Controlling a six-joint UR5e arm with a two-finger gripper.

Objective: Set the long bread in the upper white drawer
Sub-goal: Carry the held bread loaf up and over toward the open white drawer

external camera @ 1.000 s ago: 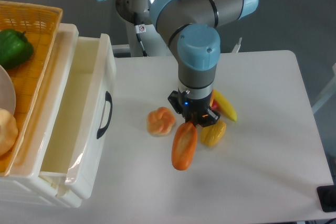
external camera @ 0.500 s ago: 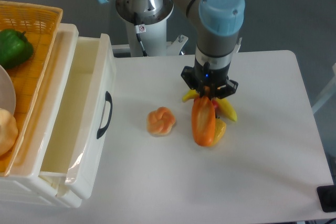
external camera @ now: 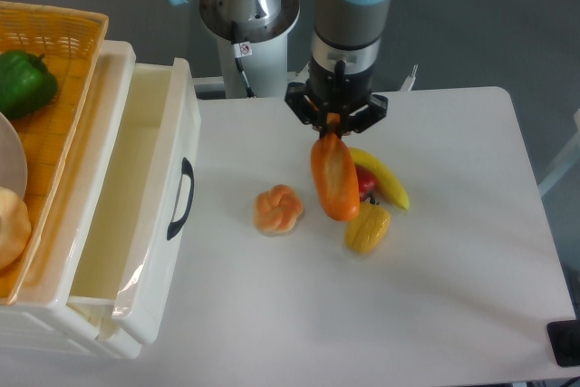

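The long bread (external camera: 335, 180), a glossy orange-brown oval loaf, hangs end-down in the air above the table's middle. My gripper (external camera: 333, 130) is shut on its upper end. The upper white drawer (external camera: 136, 215) stands pulled open at the left, black handle (external camera: 182, 198) on its front, pale cream inside with nothing in it. The loaf is well to the right of the drawer and above the other food.
A small knotted bun (external camera: 278, 209) lies on the white table (external camera: 453, 278). A banana (external camera: 382, 178), a red piece and a yellow corn-like piece (external camera: 367, 229) lie just right of the loaf. A woven basket (external camera: 45, 133) with a green pepper (external camera: 24, 82) sits above the drawer unit.
The gripper has kept hold of the hanging long bread and now carries it higher and slightly back left.
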